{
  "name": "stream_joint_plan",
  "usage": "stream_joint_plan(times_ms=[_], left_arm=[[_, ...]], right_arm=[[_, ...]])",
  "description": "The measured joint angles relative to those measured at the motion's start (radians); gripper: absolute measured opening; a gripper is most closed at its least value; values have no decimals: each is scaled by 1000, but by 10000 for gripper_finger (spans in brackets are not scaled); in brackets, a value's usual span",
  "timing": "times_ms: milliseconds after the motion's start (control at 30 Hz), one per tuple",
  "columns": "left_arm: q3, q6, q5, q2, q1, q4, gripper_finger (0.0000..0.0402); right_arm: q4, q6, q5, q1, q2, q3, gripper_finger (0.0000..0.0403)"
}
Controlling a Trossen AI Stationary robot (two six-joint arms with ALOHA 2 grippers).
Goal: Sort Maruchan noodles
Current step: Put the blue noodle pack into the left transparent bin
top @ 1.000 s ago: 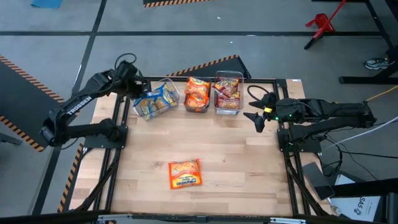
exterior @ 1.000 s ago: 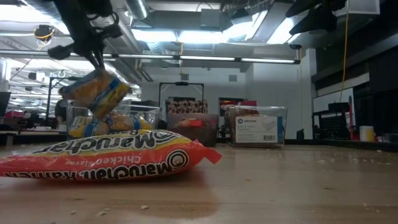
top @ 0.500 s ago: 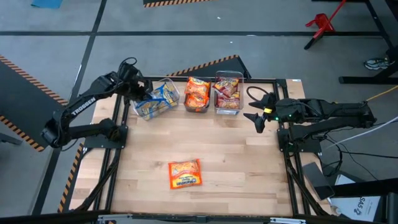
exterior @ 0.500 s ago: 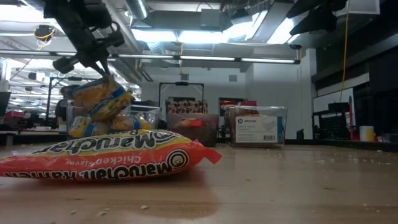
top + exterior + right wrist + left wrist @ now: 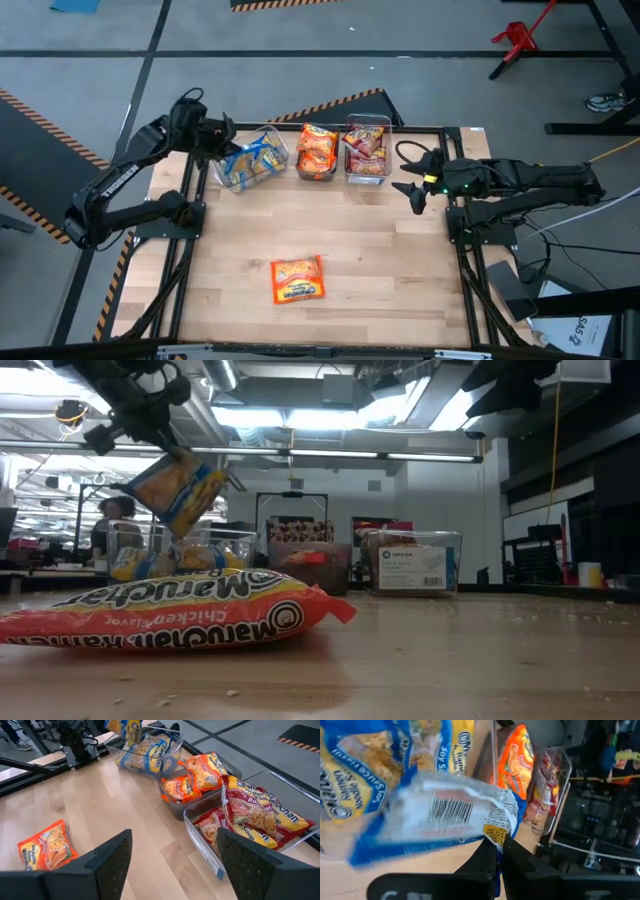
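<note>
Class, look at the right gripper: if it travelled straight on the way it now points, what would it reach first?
Probably the bin of red noodle packets, which lies nearest ahead of the open right gripper; depth is hard to judge, so the orange bin beside it is possible.

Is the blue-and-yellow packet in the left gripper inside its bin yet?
Not yet: the packet, pinched by the left gripper, hangs above the bin.

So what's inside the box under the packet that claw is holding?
Blue-and-yellow noodle packets fill the clear bin, piled together. The left claw dangles another blue packet above. What lies at the bottom is covered.
</note>
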Motion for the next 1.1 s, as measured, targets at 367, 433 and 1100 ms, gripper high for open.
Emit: stream_joint_plan(times_ms=[367, 433, 1100], left_arm=[[-13, -136, -125, -2, 19, 347, 2], [-13, -164, -147, -2, 15, 412, 2], [-92, -293, -233, 20, -223, 382, 2]], right_arm=[[-7, -6, 17, 0, 0, 0, 278], [-18, -6, 19, 0, 0, 0, 278], [-23, -6, 45, 0, 0, 0, 278]])
